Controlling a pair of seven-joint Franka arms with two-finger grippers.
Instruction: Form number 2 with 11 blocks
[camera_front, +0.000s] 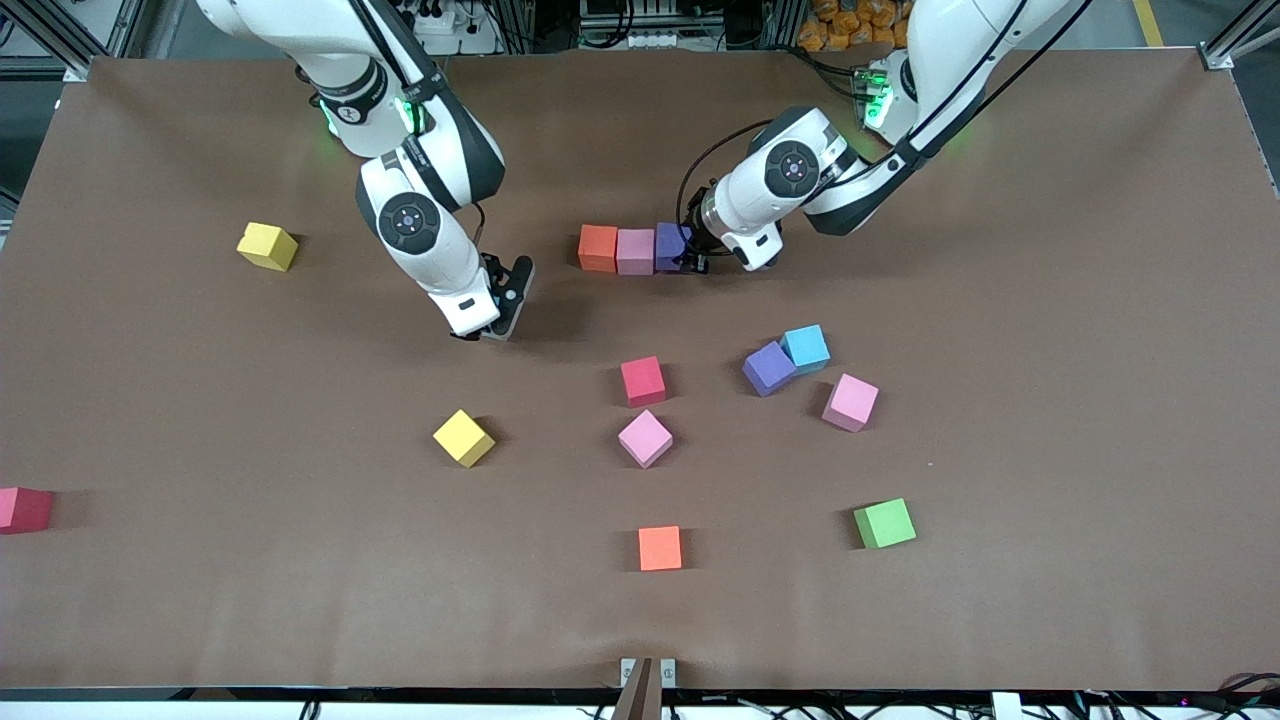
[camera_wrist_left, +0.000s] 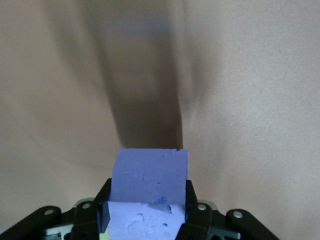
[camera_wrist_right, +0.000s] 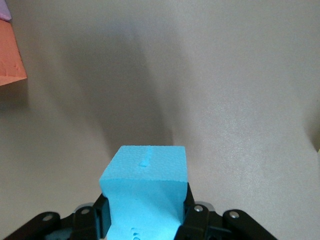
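Brown table (camera_front: 1050, 300), 2 gripped blocks (camera_wrist_left: 150, 175)

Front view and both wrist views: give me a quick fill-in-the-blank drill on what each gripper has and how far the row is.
1. The left gripper is shut on a ____ block at the end of the row.
2. The right gripper is shut on a ____ block.
3. In the row, the pink block sits between the purple one and the ____ one.
4. The loose block nearest the front camera is ____.

Missing words: purple; light blue; orange; orange
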